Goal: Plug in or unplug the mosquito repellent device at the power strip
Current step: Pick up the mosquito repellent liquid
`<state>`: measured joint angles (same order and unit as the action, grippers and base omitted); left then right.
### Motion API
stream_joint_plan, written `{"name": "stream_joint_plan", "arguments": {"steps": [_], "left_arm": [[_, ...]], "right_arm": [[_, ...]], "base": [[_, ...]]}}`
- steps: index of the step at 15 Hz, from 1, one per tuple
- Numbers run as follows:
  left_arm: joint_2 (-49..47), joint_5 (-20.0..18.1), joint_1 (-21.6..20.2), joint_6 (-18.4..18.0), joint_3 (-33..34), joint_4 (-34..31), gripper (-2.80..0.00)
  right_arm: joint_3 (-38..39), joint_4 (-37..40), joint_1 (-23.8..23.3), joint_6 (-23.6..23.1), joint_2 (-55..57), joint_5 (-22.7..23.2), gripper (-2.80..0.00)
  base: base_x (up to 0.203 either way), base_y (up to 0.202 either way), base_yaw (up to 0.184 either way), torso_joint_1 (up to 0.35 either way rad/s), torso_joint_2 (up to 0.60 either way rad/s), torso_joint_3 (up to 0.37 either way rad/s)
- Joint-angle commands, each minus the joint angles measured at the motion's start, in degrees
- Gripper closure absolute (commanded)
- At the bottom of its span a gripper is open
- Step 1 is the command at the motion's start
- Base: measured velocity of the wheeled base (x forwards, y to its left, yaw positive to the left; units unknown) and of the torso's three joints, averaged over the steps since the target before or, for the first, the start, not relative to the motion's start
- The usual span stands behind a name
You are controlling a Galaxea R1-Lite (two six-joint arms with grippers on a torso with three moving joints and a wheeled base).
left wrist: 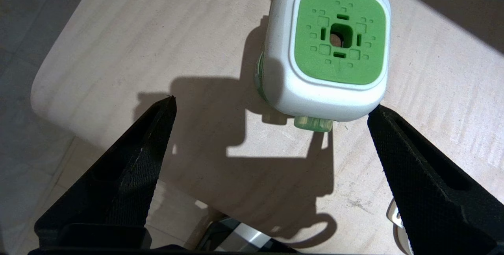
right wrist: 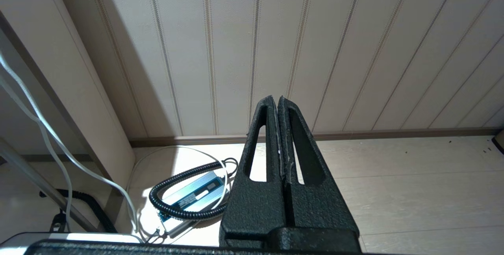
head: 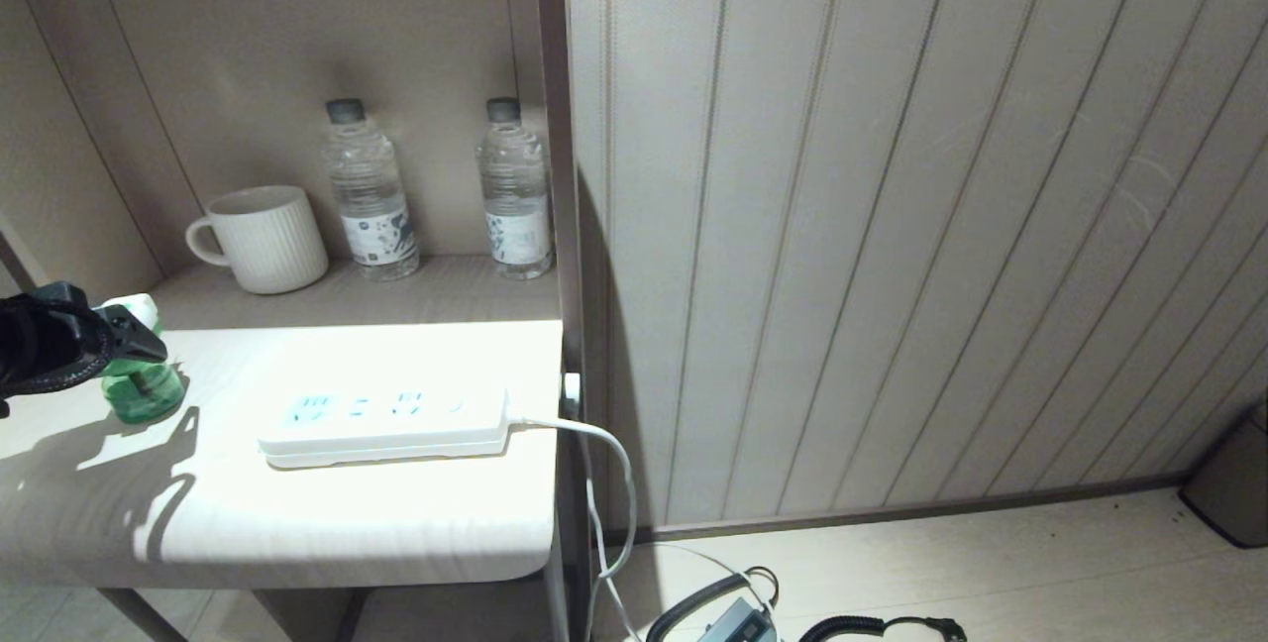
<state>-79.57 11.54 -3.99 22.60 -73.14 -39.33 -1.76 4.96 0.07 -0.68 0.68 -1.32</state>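
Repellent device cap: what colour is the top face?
Green rounded-square panel in a white cap, on the mosquito repellent device. Clearest in the left wrist view.

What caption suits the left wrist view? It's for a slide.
Open left gripper poised above the mosquito repellent device, which stands unplugged on the table.

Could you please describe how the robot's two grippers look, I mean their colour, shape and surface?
The left gripper and the right gripper are both matte black. Each has two long jaws that taper to narrow tips, with a fine pebbled texture. On the right one, each jaw has a long slot cut through it. In the head view, a black cable wraps the left wrist. No markings are visible.
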Motion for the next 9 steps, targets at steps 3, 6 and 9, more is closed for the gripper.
{"name": "stream_joint_plan", "arguments": {"steps": [3,6,9], "left_arm": [[0.9,0.2,-0.7,0.3,0.1,-0.3,-2.8],[1.1,0.3,-2.0,0.3,0.1,-0.4,-2.8],[1.3,0.3,-2.9,0.3,0.9,-0.9,-2.8]], "right_arm": [[0.0,0.0,0.0,0.0,0.0,0.0,0.0],[0.0,0.0,0.0,0.0,0.0,0.0,0.0],[0.0,0.0,0.0,0.0,0.0,0.0,0.0]], "base": [[0.0,0.0,0.0,0.0,0.0,0.0],[0.0,0.0,0.0,0.0,0.0,0.0],[0.0,0.0,0.0,0.0,0.0,0.0]]}}
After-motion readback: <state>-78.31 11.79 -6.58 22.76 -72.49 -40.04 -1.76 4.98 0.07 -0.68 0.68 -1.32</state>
